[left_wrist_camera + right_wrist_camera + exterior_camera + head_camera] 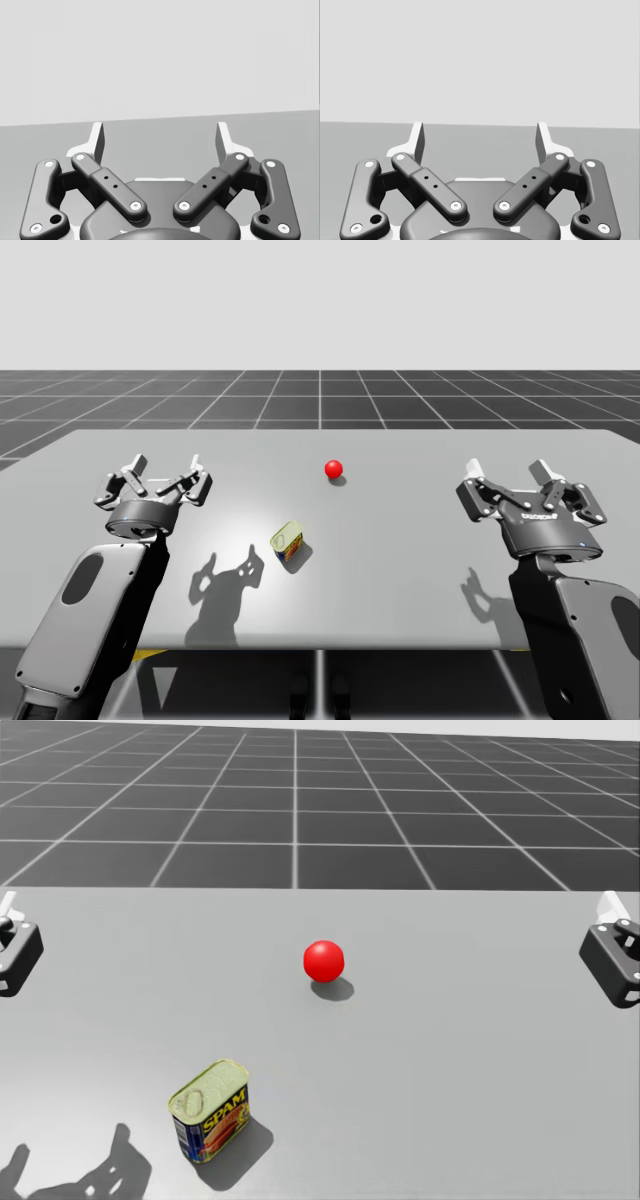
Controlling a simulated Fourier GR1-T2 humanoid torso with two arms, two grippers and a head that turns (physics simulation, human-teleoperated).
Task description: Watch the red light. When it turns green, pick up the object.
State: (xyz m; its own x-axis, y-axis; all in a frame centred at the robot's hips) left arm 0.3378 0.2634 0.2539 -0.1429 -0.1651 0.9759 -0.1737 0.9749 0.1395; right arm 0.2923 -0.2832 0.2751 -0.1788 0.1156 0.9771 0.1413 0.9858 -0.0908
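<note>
The light [323, 961] is red; my left pincer [160, 137] and right pincer [480, 137] stand apart. The yellow-blue tin [212, 1112], lower left in the head view, looks rigid, probably slick: grip its flat sides.

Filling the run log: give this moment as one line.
light: red | blue rectangular can: on table | left pincer: open | right pincer: open

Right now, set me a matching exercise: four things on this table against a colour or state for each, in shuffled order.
Things:
1. light
2. can
3. left gripper
4. right gripper

Colour or state:
A. blue and yellow
B. open, at the right side of the table
C. red
D. open, at the left side of the table

Pairs: 1-C, 2-A, 3-D, 4-B.
</note>
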